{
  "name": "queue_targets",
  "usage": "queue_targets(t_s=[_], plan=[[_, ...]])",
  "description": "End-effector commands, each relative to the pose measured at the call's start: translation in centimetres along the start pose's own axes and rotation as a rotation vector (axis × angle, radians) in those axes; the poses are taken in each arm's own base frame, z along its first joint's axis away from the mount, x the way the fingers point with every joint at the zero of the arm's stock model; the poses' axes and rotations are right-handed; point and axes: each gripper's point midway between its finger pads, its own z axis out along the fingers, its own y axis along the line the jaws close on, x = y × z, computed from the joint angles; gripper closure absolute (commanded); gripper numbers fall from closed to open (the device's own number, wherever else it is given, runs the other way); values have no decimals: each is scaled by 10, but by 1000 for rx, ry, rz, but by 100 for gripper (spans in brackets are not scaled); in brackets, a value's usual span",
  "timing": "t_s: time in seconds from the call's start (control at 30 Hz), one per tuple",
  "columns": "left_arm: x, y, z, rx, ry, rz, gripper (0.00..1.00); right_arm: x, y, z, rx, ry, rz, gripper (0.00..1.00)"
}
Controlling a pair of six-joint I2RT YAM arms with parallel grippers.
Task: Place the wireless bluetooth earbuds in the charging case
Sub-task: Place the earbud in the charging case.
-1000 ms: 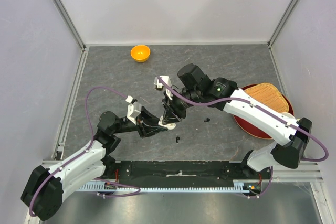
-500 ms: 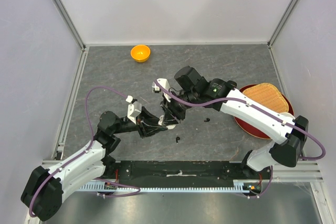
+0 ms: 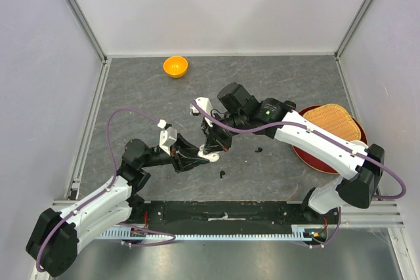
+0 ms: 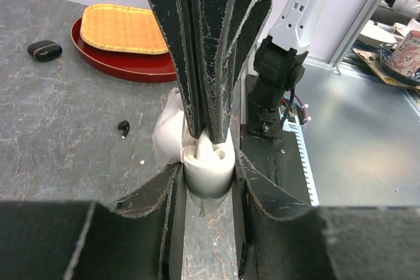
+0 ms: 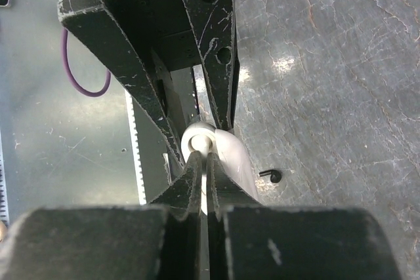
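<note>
Black two-finger right gripper (image 3: 214, 150): at frame centre, tips nearer white rounded plastic case (image 4: 209, 172).

left gripper (image 3: 205, 157): mid-table, small white thing (image 3: 212, 157) at its tips
right gripper (image 3: 213, 149): angled down onto that same white thing, tips right at it
black earbud (image 3: 222, 175): loose, a bit nearer than both grippers
charging case (image 3: 258, 149): on the table, near the red tray (image 3: 312, 160)
orange bowl (image 3: 175, 66): way back by the far edge
</note>
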Motion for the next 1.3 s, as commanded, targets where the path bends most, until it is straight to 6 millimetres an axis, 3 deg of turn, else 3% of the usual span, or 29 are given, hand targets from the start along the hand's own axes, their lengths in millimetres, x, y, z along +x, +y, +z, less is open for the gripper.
queue_targets(t_s=[0.0,0.73,1.27], plan=[[-20,-5,3,27,-53,105,98,1,-2,1,17,4,-8,100],[-24,-3,1,7,-87,119,98,-19,-8,-11,96,-107,-25,100],[-27,-5,0,5,-103,134,98,-22,-5,-14,93,-127,-29,100]])
